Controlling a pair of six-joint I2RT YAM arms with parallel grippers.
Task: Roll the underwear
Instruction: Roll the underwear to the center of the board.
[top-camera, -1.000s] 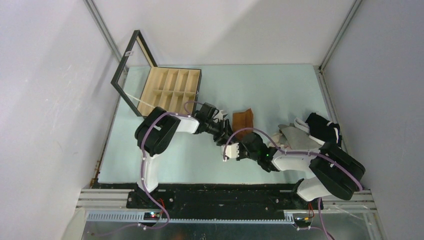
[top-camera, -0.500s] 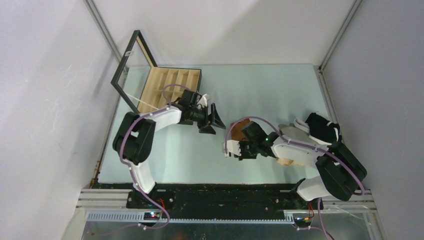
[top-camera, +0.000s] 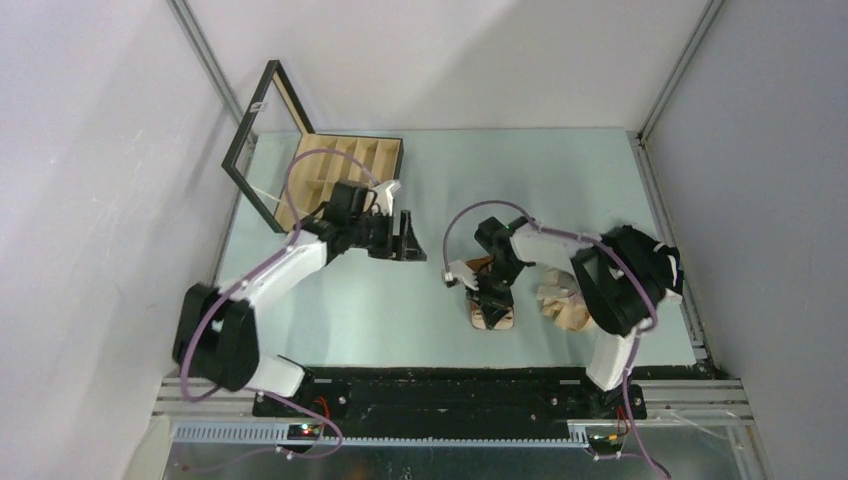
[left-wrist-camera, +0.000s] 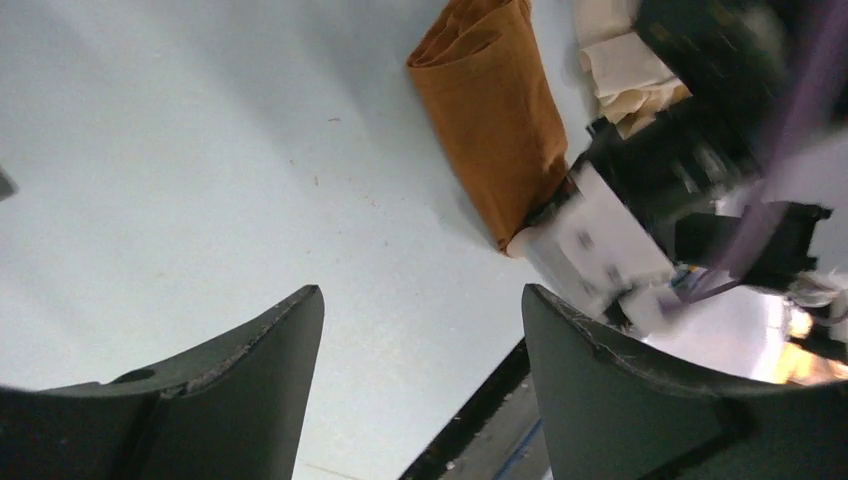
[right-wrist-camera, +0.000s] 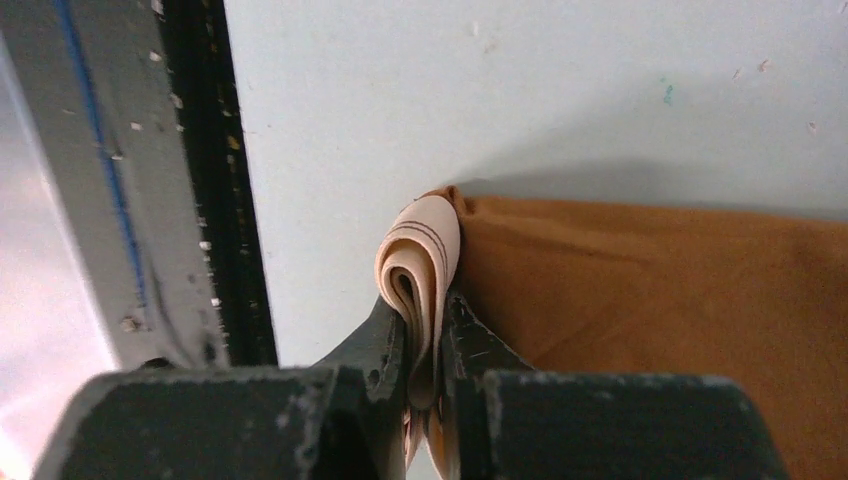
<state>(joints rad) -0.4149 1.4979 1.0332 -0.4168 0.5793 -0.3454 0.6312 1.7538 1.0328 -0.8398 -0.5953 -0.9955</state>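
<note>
The rust-brown underwear (top-camera: 494, 318) lies folded on the table near its front edge. My right gripper (top-camera: 491, 303) is shut on its pale waistband fold (right-wrist-camera: 424, 255), and the brown cloth (right-wrist-camera: 650, 310) spreads to the right of the fingers. My left gripper (top-camera: 407, 236) is open and empty, hovering left of the garment beside the box. In its wrist view (left-wrist-camera: 420, 345) the brown underwear (left-wrist-camera: 492, 110) lies ahead. A beige garment (top-camera: 561, 306) lies crumpled to the right of the brown one. A black one with white trim (top-camera: 652, 256) lies at the far right.
A black-framed wooden box with compartments (top-camera: 338, 180) stands open at the back left, its lid raised. The table's black front edge (right-wrist-camera: 205, 200) runs close to the right gripper. My right arm's elbow covers part of the garment pile.
My left gripper drew back to the left, toward the box. My right gripper swung round and carried the rust-brown underwear toward the table's front edge.
</note>
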